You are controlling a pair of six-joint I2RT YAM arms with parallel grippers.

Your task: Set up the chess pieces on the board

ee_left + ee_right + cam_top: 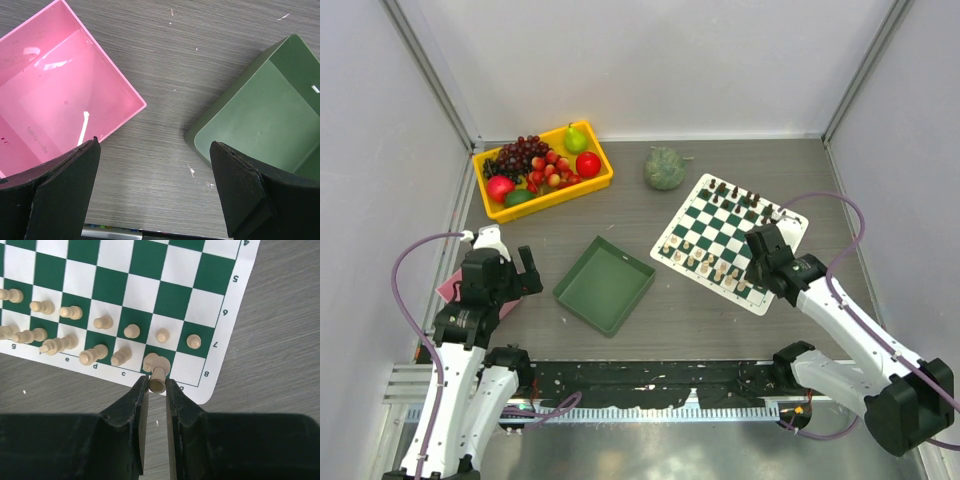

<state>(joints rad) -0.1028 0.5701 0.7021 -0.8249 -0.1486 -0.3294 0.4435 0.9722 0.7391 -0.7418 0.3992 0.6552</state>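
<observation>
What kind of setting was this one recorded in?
Probably a lab test cell: plain panel walls box in the table, two robot arms are bolted at its near edge, and the right gripper holds a chess piece over the board, a bin of fruit nearby.

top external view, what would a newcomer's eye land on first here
The green-and-white board at right centre draws the eye first, with the right hand closed on a cream chess piece at the board's edge, near a corner. Next comes the yellow tray of fruit at the back left. The left hand hangs open between a pink tray and a green tray.
</observation>
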